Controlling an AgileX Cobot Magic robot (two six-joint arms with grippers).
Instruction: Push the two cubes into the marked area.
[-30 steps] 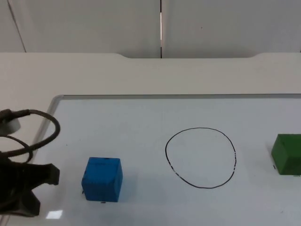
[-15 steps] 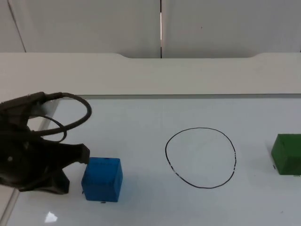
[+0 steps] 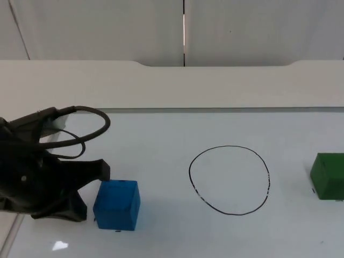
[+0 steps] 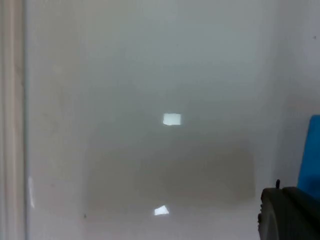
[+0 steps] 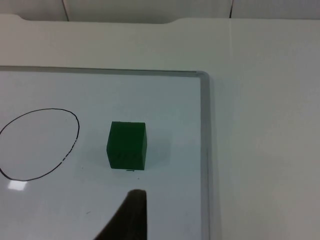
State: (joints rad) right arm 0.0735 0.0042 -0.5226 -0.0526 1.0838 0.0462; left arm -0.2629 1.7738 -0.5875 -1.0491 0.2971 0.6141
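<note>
The left gripper (image 3: 88,191), fingers closed, sits just beside the blue cube (image 3: 116,205), probably light and slippery on the whiteboard (image 3: 161,140); push its near face squarely toward the circle (image 3: 229,180).

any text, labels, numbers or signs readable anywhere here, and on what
None can be read.
The blue cube and the green cube have plain faces with no print.
The largest mark on the whiteboard is the hand-drawn black circle, which is an outline, not a letter or number.
The left gripper, beside the blue cube, carries no legible label; the right gripper is plain black.
</note>
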